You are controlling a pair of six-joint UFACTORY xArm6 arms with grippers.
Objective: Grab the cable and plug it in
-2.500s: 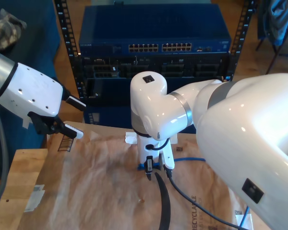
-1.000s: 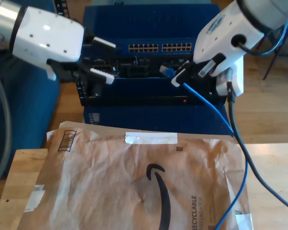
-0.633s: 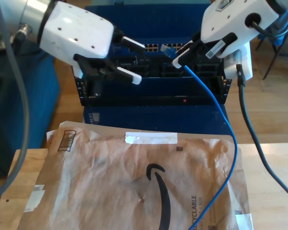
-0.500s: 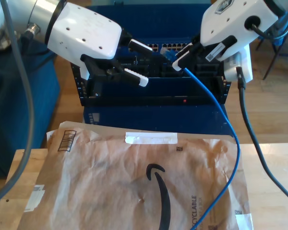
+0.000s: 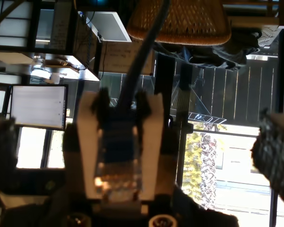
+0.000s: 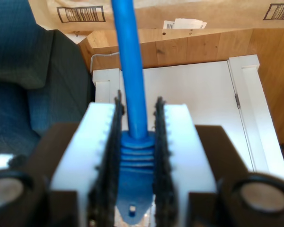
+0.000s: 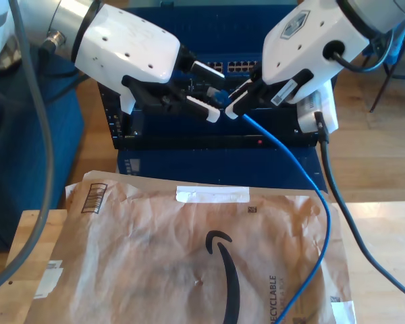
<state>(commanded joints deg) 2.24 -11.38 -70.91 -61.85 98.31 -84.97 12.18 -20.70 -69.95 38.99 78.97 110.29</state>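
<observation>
The bright blue cable [image 7: 304, 169] rises from the table to my second gripper [image 7: 231, 108], which is shut on its plug end in front of the rack. The blue boot sits between the black pads of that gripper [image 6: 137, 106], and the cable [image 6: 130, 56] runs away toward the brown paper. My first gripper [image 7: 212, 91] reaches in from the exterior view's left and is open. Its dark pads [image 5: 274, 156] stand wide on either side of the second gripper [image 5: 120, 101] and the plug [image 5: 118, 151].
A blue network switch [image 7: 148, 20] with a row of ports [image 7: 239, 66] tops the black rack [image 7: 277, 128]. A brown paper mailer [image 7: 189, 256] covers the wooden table [image 7: 391, 229]. A thick black robot cable [image 7: 337, 196] hangs at the exterior view's right.
The second gripper lifted the cable off the table to the rack, then moved left and down. The first gripper came in from the exterior view's left, and its open fingers now flank the plug.
</observation>
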